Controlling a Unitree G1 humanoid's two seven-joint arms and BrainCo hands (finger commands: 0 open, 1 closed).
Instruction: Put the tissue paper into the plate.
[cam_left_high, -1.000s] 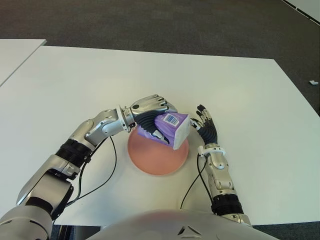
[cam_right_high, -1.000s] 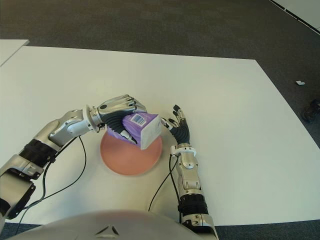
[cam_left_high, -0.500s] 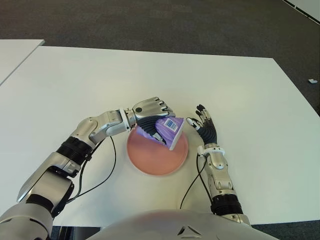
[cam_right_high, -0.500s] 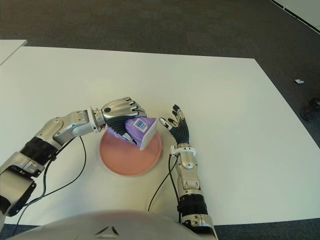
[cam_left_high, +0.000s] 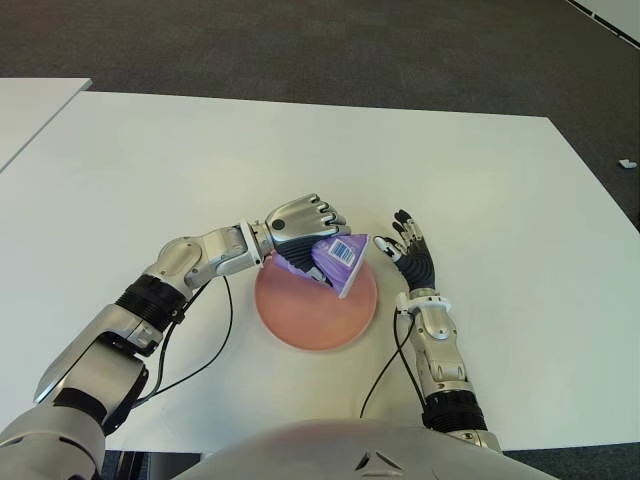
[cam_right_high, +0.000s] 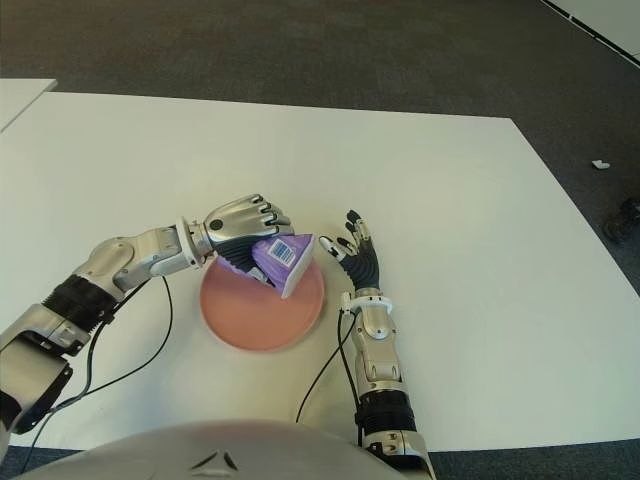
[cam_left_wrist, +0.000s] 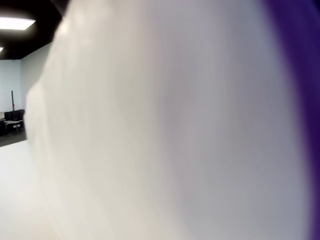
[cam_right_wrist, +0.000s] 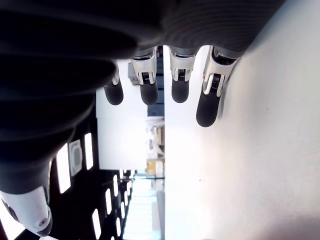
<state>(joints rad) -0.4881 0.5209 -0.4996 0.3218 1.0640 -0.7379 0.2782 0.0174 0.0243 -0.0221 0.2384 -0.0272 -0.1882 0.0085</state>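
Note:
A purple and white tissue pack (cam_left_high: 338, 261) is held tilted over the far right part of the round pink plate (cam_left_high: 305, 325). My left hand (cam_left_high: 300, 225) is shut on it, fingers curled over its top. Whether the pack's lower corner touches the plate I cannot tell. The pack's white and purple side (cam_left_wrist: 175, 125) fills the left wrist view. My right hand (cam_left_high: 408, 250) shows just right of the plate with its fingers spread and holding nothing; its fingertips (cam_right_wrist: 206, 112) stand apart in the right wrist view.
The white table (cam_left_high: 200, 160) stretches wide around the plate. A second white table (cam_left_high: 25, 105) stands at the far left. Black cables (cam_left_high: 215, 340) run from both wrists toward my body. Dark carpet (cam_left_high: 350, 50) lies beyond the table's far edge.
My left hand has lowered the tissue pack and drawn it a little left, bringing it down over the plate. The right hand has stayed where it was.

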